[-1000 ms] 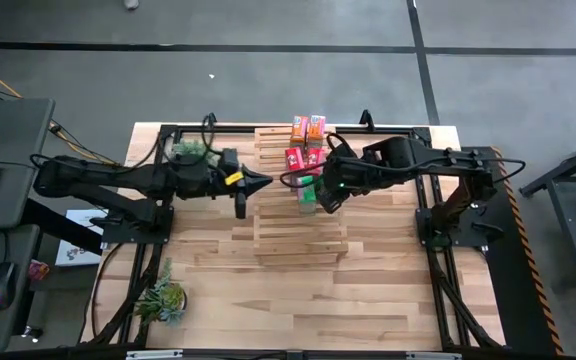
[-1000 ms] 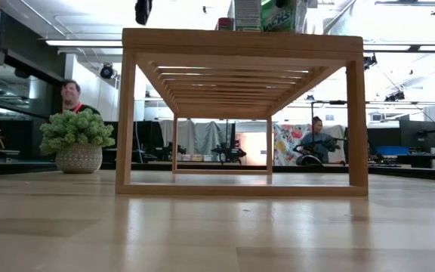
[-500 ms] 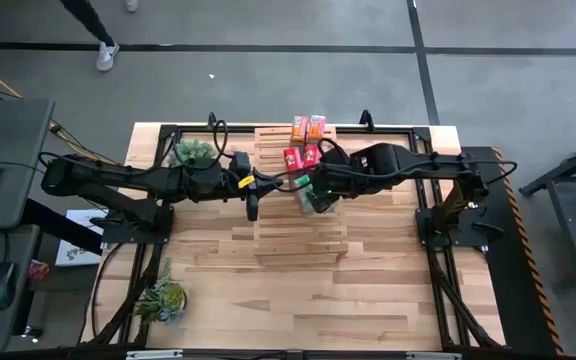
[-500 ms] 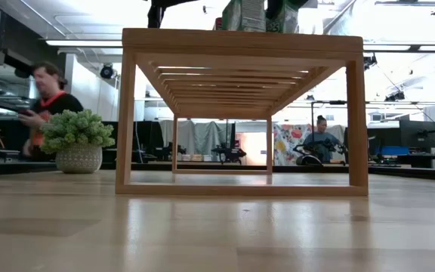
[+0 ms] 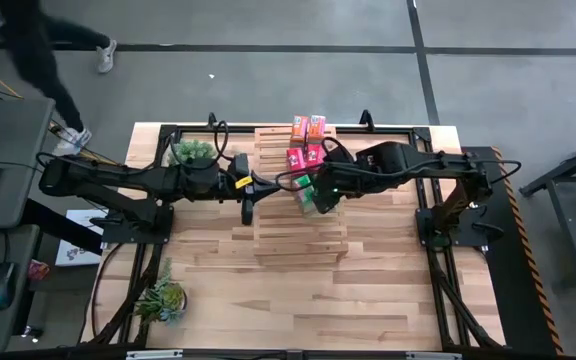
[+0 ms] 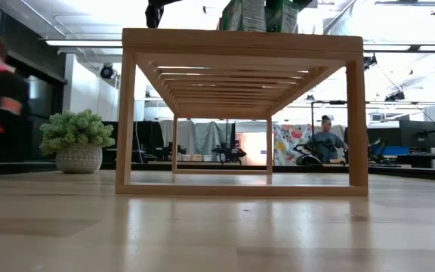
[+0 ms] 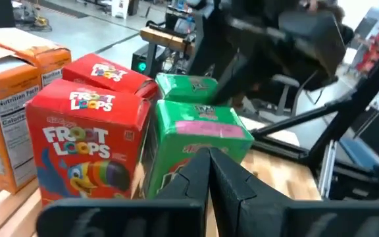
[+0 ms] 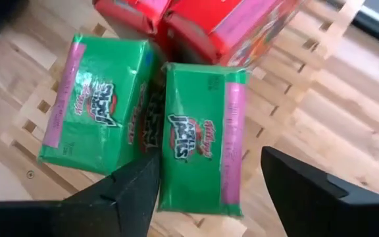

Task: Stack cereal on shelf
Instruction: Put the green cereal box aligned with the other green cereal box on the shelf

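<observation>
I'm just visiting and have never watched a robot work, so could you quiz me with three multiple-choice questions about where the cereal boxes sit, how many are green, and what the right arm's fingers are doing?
1. Where do the cereal boxes stand?
A. on top of the wooden shelf
B. on the floor
C. beside the potted plant

2. How many green boxes are there?
A. none
B. two
C. five

3. How do the right gripper's fingers stand?
A. shut flat together
B. clamped on a red box
C. open, one on each side of a green box

Answers: 1 A, the high view shows the boxes on the slatted shelf top. 2 B, the right wrist view shows two green boxes side by side. 3 C, the fingers straddle one green box with gaps showing.
</observation>
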You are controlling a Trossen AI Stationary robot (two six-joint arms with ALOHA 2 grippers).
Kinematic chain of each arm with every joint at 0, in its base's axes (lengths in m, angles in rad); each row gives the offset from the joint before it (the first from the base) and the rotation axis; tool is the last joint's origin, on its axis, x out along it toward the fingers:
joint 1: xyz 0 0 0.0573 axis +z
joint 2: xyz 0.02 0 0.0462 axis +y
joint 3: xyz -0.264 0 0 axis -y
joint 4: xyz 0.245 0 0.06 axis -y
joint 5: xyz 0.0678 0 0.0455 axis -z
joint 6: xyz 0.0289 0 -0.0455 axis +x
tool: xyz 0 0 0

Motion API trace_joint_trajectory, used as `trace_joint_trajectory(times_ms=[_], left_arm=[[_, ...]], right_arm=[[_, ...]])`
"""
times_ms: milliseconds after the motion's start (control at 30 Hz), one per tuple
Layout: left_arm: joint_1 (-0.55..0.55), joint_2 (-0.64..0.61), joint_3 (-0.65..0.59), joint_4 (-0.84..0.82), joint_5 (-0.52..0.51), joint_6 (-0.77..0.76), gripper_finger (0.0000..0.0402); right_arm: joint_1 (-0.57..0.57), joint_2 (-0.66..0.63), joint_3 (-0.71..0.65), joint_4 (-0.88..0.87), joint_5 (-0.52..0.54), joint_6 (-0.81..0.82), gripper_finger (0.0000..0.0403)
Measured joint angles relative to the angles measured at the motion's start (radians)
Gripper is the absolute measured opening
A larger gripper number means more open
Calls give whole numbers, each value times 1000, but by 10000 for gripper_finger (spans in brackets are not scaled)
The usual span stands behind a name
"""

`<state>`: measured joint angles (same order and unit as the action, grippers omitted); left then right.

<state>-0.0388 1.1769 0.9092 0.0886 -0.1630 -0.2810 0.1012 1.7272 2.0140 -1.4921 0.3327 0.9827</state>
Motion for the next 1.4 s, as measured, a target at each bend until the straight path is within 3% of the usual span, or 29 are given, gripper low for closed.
trace_joint_trajectory(times_ms=[367,533,700,800,933,1100,1400], left_arm=[[0,-43,0,-63,-7,49,0],[0,-12,0,-58,-7,47,0],[-2,31,0,0,21,26,0],[-3,49,0,3,50,23,0],[-3,84,0,29,50,11,0],[-1,139,0,68,49,-37,0],[-1,215,0,96,49,-106,0]], right_arm=[[18,-108,0,-18,53,-125,253],[31,-143,-22,-68,102,-180,209],[31,-247,-262,-28,95,-174,76],[31,-361,-478,159,92,-149,13],[18,-505,-729,509,76,-151,25],[-6,-581,-907,758,49,-144,5],[-8,-569,-968,823,-12,-146,2]])
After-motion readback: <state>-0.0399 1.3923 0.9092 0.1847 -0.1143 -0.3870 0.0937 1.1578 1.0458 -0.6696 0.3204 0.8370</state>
